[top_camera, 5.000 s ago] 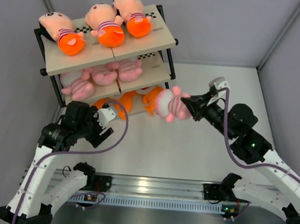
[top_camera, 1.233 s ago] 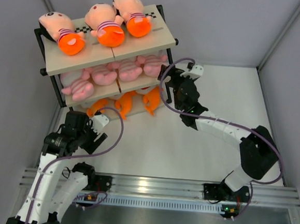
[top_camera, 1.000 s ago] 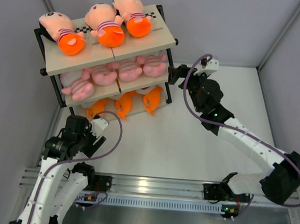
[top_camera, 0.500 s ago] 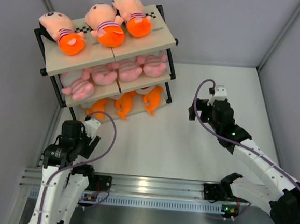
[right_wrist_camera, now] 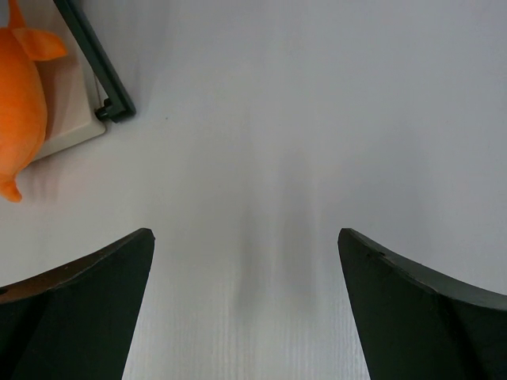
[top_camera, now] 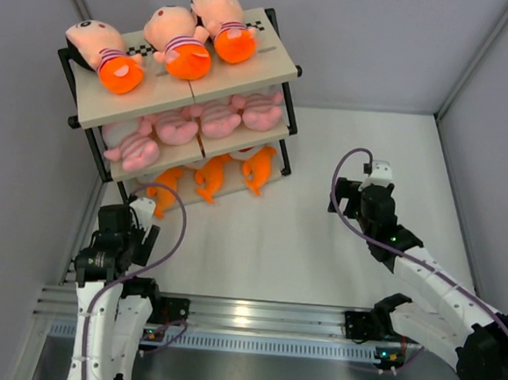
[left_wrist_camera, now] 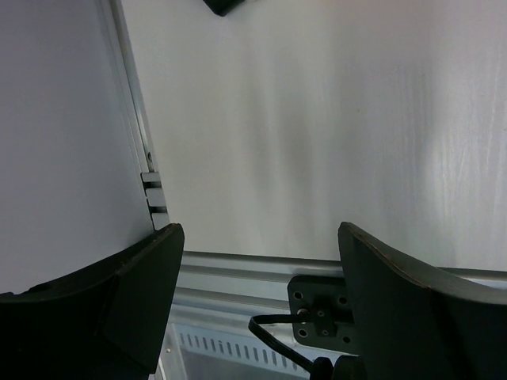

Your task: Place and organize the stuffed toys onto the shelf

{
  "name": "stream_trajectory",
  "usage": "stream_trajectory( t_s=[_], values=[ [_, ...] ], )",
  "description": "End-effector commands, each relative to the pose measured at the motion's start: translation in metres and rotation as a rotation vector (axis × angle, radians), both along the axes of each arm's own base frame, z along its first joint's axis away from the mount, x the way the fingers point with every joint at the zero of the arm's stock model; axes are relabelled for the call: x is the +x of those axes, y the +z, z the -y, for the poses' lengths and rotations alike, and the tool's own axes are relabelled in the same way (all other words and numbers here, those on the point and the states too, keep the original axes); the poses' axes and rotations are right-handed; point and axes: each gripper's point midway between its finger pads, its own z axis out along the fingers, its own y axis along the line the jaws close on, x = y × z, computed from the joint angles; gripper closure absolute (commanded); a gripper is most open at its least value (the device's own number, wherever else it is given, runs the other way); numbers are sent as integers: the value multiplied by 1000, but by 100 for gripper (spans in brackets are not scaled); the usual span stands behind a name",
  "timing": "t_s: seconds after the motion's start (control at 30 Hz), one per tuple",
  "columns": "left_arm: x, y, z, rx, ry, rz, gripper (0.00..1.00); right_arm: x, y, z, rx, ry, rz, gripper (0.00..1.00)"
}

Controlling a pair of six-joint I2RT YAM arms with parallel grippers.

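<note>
Black-fingered left gripper [left_wrist_camera: 261, 237] is hovering near the aluminium rail [left_wrist_camera: 238, 269], spread wide and gripping nothing. Right gripper [right_wrist_camera: 245, 237] is hanging equally wide over the white table [right_wrist_camera: 261, 119]. Farther back, the shelf [top_camera: 269, 59] is carrying orange fish [top_camera: 206, 177] on the bottom board, pink striped animals [top_camera: 198, 120] in the middle and peach-headed dolls [top_camera: 173, 38] on top.

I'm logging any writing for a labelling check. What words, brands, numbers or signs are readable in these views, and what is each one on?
None: no view shows any readable text.
The shelf carries only black-and-white checkered strips, a pattern and not writing.
The stuffed toys show stripes but no visible tags or lettering.
Both wrist views show bare surfaces with no markings.
</note>
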Motion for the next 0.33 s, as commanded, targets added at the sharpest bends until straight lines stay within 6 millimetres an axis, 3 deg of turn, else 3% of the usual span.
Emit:
stream_trajectory(
  t_s=[0.0,0.3],
  values=[
    [8,1,-9,9,75,52,15,17,21,0,42,-46,53,0],
    [8,-6,-15,26,107,58,14,14,19,1,37,-26,80,1]
  ],
)
